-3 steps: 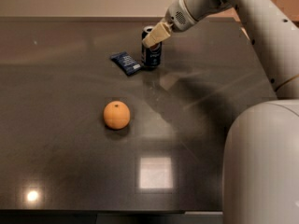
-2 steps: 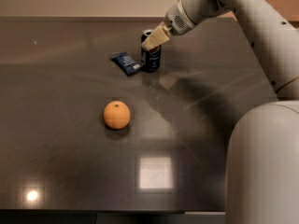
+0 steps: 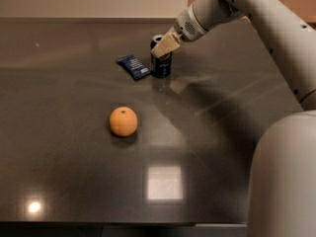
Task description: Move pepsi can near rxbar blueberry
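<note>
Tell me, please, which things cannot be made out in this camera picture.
- Camera view: the pincer, at the top of the dark blue cylindrical pepsi can, hides the can's upper front.
- Camera view: white print on the flat navy rxbar blueberry wrapper is too small to read.
- Camera view: the robot's pale body hides the dark table's near right corner.

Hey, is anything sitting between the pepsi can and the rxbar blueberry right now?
Nothing visible. The pepsi can stands close beside the rxbar blueberry, with the gripper at its top. The orange lies well clear, nearer the camera.
</note>
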You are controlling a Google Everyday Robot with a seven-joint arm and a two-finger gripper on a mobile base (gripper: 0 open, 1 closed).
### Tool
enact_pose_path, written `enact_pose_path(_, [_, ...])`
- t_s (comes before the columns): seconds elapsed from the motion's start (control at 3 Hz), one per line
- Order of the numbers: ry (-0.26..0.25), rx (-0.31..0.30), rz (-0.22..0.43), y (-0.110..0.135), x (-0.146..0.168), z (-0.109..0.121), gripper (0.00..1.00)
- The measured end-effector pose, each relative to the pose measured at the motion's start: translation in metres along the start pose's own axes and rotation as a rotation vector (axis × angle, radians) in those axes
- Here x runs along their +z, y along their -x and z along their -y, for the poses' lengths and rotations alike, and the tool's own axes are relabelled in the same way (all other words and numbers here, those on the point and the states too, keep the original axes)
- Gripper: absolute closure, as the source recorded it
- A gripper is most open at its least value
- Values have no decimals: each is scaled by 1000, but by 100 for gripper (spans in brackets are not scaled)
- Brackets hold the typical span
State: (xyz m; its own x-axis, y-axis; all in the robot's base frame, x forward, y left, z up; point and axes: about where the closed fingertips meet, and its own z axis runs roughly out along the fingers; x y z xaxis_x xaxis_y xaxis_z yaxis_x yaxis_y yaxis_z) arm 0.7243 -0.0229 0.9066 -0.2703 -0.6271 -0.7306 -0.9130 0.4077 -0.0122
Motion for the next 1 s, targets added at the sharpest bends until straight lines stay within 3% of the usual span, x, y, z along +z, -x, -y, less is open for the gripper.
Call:
enact_pose_path(0.33, [7,1,-1,0,4,-1,13])
enact_pose_path(0.67, [12,1,-3,0,7,-2,0])
enact_pose_path(1.0, [12,1,-3,0,7,-2,0])
